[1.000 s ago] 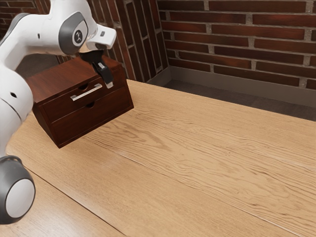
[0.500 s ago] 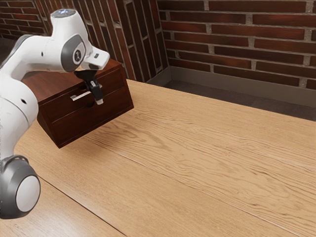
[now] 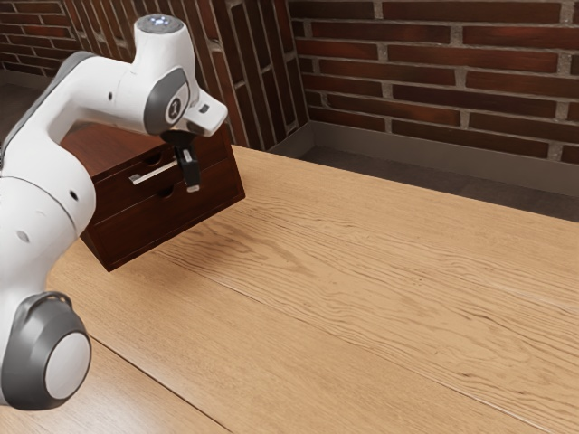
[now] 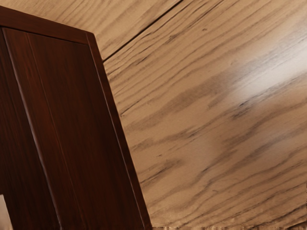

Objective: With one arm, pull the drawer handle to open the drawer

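No text, label, brand or number is showing readably on anything here. A small pale mark is sitting on the grey joint cap of the white arm, but it is too small to read. The wood and brick surfaces are carrying no writing.

The drawer box stands on the table, hand beside its handle.
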Controlling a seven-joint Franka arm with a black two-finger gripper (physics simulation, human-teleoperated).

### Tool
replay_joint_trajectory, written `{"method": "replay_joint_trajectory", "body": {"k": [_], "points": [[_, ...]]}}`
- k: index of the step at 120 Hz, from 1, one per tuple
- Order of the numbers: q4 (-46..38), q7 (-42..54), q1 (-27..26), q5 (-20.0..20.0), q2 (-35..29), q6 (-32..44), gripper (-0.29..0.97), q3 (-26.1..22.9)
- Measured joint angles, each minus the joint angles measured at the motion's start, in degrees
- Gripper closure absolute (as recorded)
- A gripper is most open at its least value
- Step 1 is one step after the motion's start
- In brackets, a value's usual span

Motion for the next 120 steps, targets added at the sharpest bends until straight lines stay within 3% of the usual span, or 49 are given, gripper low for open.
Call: {"method": "replay_joint_trajectory", "body": {"k": [36,71,86,92,106,120], "points": [[0.5,-1.4,0.6,2.8,2.0,1.7,0.0,0.1],[1.6,-2.6,1.5,-0.1,3.2,5.7,0.0,0.0],[1.8,-3.0,2.7,-0.8,3.8,6.8,-0.08,-0.2],[1.8,-3.1,2.7,-1.1,4.1,7.0,-0.17,-0.2],[1.9,-3.4,2.6,-1.7,4.2,7.3,-0.14,0.2],[1.8,-3.7,2.4,-1.8,3.5,7.2,0.01,0.1]]}}
